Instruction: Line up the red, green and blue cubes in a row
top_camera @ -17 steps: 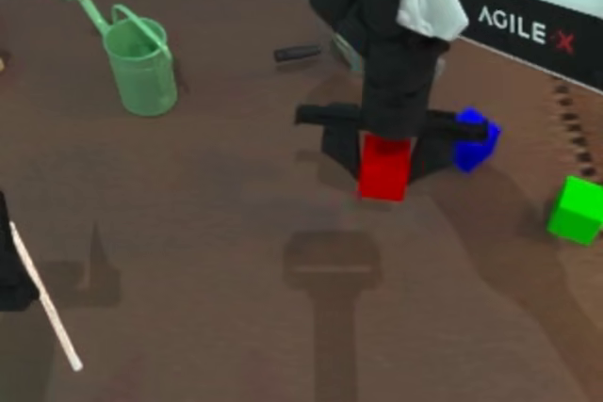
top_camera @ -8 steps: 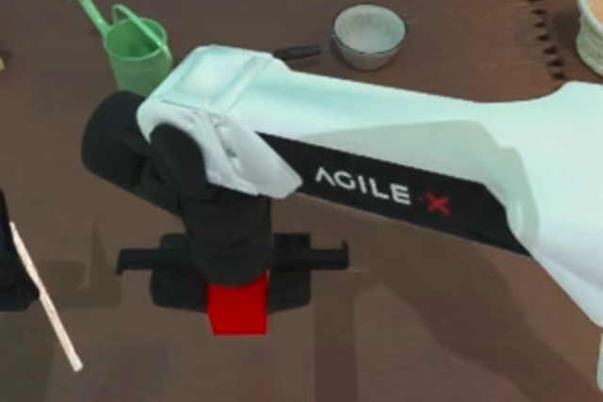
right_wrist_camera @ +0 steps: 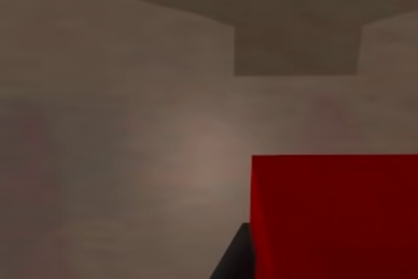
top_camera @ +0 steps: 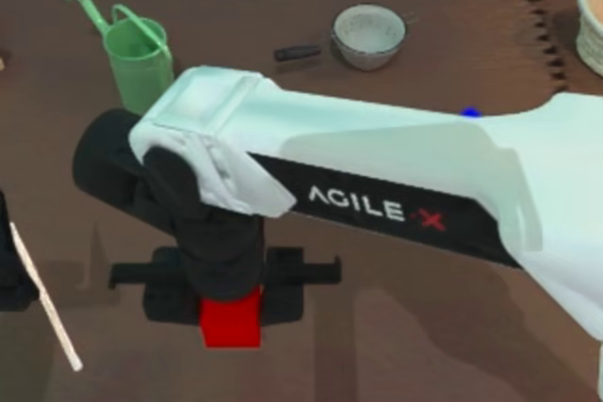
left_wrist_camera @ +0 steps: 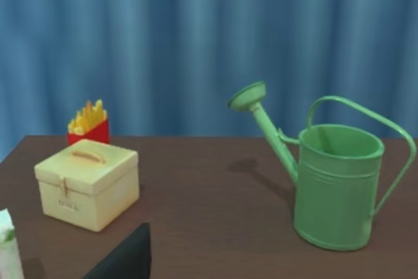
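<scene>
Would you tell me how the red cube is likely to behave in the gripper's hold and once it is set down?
The red cube looks rigid with flat faces, so it probably sits squarely in the right gripper and shouldn't roll. Its smooth sides could slip under a light squeeze.

My right arm (top_camera: 396, 185) spans the table's middle, blocking passage across. Watering can (top_camera: 139, 49) stands just behind its wrist; bowl (top_camera: 369, 35) farther back. Bare tabletop (top_camera: 424, 336) lies open to the right of the red cube (top_camera: 231, 319).
</scene>
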